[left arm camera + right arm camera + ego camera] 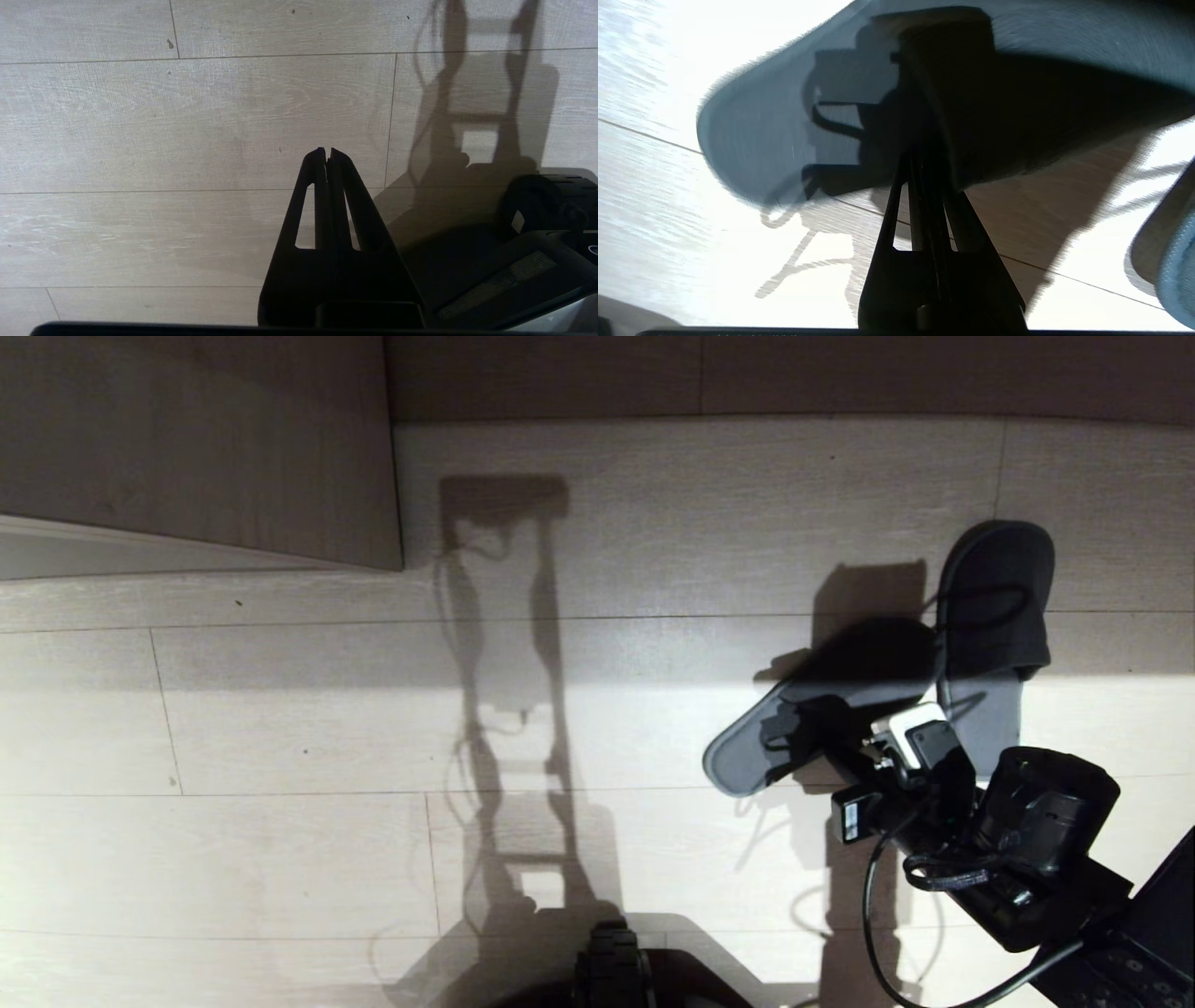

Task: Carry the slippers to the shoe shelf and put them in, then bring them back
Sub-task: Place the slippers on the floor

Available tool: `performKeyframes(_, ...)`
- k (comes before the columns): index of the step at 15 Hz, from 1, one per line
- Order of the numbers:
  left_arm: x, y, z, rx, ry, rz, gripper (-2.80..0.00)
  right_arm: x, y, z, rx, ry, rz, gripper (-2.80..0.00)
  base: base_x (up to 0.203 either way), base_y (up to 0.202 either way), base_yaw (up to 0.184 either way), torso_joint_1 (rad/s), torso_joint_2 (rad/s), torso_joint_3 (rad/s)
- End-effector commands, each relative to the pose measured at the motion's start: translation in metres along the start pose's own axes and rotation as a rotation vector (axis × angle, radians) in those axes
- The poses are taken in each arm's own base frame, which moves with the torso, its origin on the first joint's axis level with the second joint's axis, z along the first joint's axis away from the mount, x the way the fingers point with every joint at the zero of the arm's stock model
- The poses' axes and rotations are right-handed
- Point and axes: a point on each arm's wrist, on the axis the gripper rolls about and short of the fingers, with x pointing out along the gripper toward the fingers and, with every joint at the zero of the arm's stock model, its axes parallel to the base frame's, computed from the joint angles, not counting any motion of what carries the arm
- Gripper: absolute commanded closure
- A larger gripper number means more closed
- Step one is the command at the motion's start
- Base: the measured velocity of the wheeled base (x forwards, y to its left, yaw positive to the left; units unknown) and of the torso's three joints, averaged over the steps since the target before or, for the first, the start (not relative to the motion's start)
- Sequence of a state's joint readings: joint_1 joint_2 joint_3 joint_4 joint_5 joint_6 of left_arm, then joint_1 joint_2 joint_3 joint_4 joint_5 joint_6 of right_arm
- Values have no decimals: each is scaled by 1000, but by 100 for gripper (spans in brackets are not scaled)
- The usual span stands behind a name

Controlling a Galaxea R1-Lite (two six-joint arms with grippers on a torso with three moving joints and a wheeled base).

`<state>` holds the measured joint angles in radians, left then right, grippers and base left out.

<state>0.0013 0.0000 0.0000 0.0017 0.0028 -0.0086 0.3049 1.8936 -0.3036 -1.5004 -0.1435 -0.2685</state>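
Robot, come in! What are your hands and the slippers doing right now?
Right end effector shut on left slipper. Other slipper on floor beside. Left end effector shut, idle. Nothing blocking.

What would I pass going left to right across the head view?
Taupe wood panel at the upper left → robot's shadow on the floor → tilted slipper with the right pincer at it → second slipper lying flat at the far right.

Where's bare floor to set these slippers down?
Free: the wide pale floor between the taupe unit and the slippers, with only shadows across it. Crowded: the robot's right side, where the slippers overlap under the right gripper.
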Motion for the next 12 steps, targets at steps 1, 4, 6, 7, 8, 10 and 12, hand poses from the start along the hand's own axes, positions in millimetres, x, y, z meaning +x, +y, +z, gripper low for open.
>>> performKeyframes(1, 0, 0, 0, -1, 0, 1, 0, 3, -7, -4, -1, 7, -22, 0, 0, 0, 0, 0, 0, 0)
performKeyframes(4, 0, 0, 0, -1, 0, 1, 0, 5, -20, -4, -10, -4, -41, 0, 0, 0, 0, 0, 0, 0)
performKeyframes(6, 0, 0, 0, -1, -2, 1, 0, 9, -24, -1, -9, -24, -48, 0, 0, 0, 0, 0, 0, 0)
performKeyframes(7, 0, 0, 0, -1, 0, 1, 0, 11, -25, 1, -8, -32, -55, 0, 0, 0, 0, 0, 0, 0)
performKeyframes(8, 0, 0, 0, -1, 0, 1, 0, 13, -28, 2, -7, -40, -66, 0, 0, 0, 0, 0, 0, 0)
performKeyframes(10, 0, 0, 0, -1, 0, 1, 0, 18, -36, 6, -5, -63, -98, 0, 0, 0, 0, 0, 0, 0)
performKeyframes(12, 0, 0, 0, -1, 0, 1, 0, 23, -47, 10, -3, -84, -138, 0, 0, 0, 0, 0, 0, 0)
